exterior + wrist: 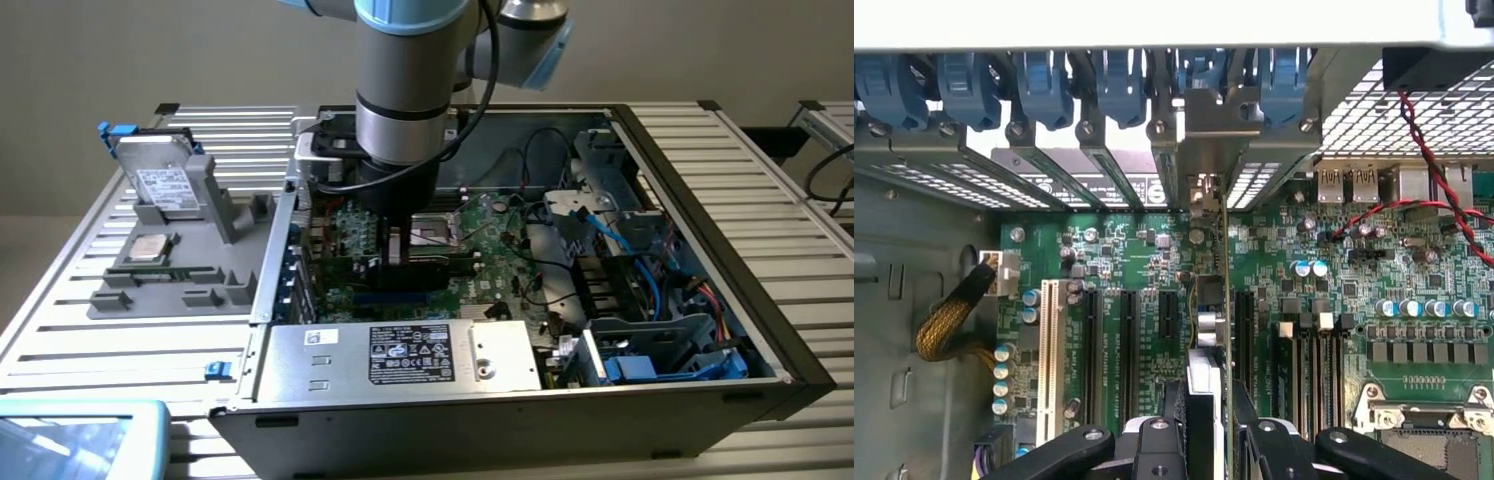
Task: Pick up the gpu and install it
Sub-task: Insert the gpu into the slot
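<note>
Gripper (1212, 435) w/ 1 gpu (1211, 297) — upright

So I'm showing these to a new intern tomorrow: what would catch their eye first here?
The robot arm reaches down from above into the open computer case in the middle of the exterior view. In the wrist view, its tool grips a graphics card edge-on and upright, in line with the slots of the green motherboard. On the exterior view's left, a grey tray holds a hard drive standing upright.
</note>
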### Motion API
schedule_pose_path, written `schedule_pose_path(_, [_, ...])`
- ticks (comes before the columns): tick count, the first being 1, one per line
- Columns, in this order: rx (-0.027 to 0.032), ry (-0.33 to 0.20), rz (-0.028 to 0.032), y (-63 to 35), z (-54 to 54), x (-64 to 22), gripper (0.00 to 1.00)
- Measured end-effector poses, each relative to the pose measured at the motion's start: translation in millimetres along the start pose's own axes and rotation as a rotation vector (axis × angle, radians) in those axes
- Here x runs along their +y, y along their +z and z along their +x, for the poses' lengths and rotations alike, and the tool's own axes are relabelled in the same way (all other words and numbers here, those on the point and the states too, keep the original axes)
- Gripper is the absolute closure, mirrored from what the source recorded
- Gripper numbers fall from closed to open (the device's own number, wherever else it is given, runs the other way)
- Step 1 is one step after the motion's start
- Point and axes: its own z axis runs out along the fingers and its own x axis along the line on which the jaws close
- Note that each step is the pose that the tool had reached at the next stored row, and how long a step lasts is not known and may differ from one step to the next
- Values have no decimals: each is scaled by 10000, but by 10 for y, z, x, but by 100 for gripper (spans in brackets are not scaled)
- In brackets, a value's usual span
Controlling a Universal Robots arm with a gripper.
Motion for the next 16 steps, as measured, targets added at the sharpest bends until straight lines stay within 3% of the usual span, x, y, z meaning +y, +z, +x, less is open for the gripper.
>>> schedule_pose_path(6, [14, 3, 1, 2, 4, 1, 72])
schedule_pose_path(16, [87, 9, 1, 10, 4, -1, 72])
